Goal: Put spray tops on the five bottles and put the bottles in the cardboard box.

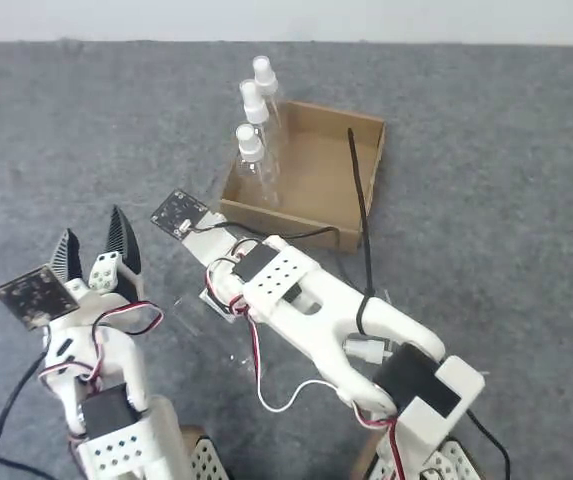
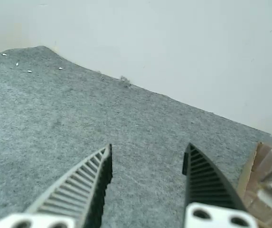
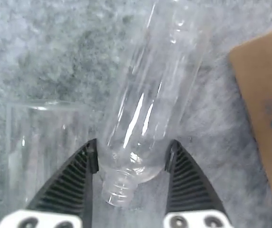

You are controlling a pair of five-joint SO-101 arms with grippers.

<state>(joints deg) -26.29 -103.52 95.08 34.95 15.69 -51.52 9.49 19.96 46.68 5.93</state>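
Three capped bottles (image 1: 251,160) stand upright in the cardboard box (image 1: 296,222), bunched in its 10 o'clock corner. From above, your right arm lies over the bench (image 1: 486,150) at the box's 6 o'clock and covers whatever sits under it. Your right gripper (image 3: 132,147) pinches the shoulder of an uncapped bottle (image 3: 150,95) that lies on the bench near the box wall. A second clear vessel (image 3: 41,137) beside it is cut off and hard to identify. Your left gripper (image 1: 93,228) is spread and holds nothing, at 8 o'clock.
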